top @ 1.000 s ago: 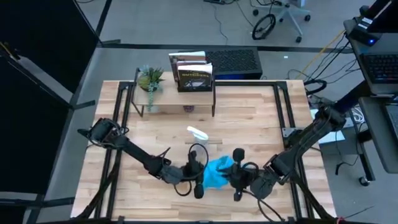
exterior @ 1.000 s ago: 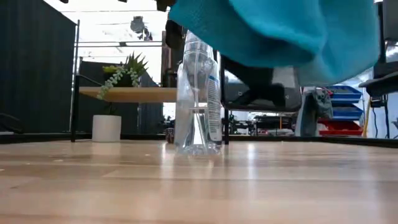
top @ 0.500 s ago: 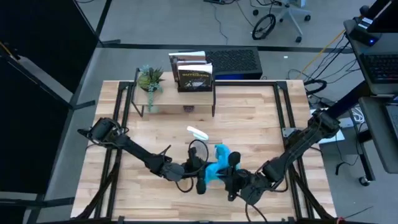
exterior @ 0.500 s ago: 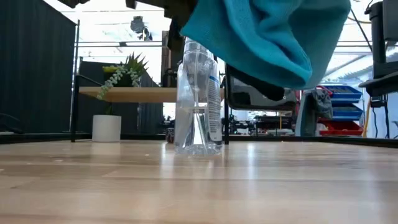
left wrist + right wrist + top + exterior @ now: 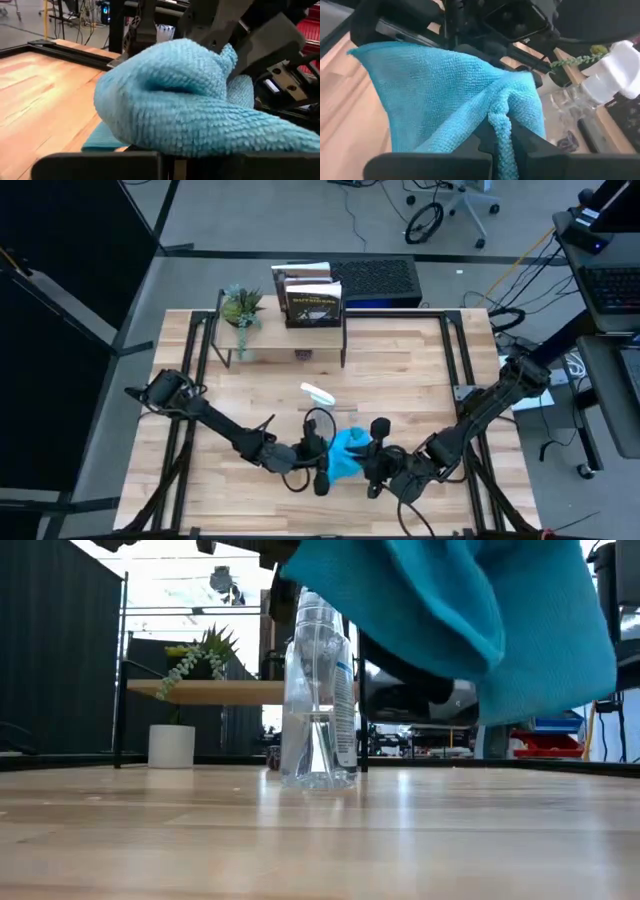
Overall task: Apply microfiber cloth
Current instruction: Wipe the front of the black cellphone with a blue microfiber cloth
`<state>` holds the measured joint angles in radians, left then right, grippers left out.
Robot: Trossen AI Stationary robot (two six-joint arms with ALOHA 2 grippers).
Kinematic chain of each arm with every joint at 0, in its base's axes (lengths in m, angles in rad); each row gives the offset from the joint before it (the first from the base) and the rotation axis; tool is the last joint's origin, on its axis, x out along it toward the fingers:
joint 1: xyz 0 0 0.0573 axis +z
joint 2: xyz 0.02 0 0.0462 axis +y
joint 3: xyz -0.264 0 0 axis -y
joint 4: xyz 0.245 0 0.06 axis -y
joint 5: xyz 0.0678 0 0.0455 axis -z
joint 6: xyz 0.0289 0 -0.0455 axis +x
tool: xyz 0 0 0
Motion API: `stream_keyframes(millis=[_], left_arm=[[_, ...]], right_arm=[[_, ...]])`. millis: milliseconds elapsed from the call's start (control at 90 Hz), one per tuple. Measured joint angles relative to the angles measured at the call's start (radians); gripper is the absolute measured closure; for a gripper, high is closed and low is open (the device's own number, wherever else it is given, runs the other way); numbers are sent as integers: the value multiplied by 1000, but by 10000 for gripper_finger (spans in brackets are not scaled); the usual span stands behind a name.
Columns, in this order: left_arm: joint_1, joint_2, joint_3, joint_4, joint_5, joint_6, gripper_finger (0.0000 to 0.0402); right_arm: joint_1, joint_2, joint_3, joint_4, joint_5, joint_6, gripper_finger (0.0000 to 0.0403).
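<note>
Cloth: the bright turquoise-blue microfiber cloth [image 5: 345, 454] hangs bunched above the light wooden slatted table [image 5: 400, 370], near its front edge, just in front of the small clear plastic spray bottle [image 5: 318, 690]; in the low view it droops clear of the tabletop.
Right gripper: the right gripper [image 5: 501, 131] sits just right of the cloth, clenched on a rolled fold of it that runs down between its dark fingers.
Left gripper: the left gripper [image 5: 318, 470] sits at the cloth's left side, with cloth piled over its finger bar in the left wrist view; whether its fingers are closed on the fabric cannot be told.
Bottle: stands upright on the table behind the cloth, white trigger head [image 5: 619, 70] on top, apart from both grippers.
Shelf: a low wooden shelf on a black frame [image 5: 285, 330] stands at the table's far edge, well behind the bottle, carrying a green potted plant and upright books [image 5: 310, 297].
</note>
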<state>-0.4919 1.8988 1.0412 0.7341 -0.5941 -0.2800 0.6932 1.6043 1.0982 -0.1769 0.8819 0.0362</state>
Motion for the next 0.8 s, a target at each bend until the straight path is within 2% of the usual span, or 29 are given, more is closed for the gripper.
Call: stream_keyframes(millis=[111, 211, 478, 567, 700, 800], left_arm=[[2, 0, 0, 0, -1, 0, 388], [1, 0, 0, 15, -6, 0, 388], [-2, -2, 2, 27, 3, -2, 388], [0, -2, 2, 23, 2, -2, 388], [0, -2, 2, 23, -2, -3, 388], [-1, -2, 2, 24, -5, -28, 388]], right_arm=[[30, 0, -1, -68, 36, 19, 403], [59, 2, -3, -182, 32, 110, 403], [140, 4, -6, -645, 27, 558, 403], [167, 4, -6, -738, -18, 665, 403], [201, 4, -6, -676, -45, 692, 403], [208, 4, -6, -474, -45, 558, 403]])
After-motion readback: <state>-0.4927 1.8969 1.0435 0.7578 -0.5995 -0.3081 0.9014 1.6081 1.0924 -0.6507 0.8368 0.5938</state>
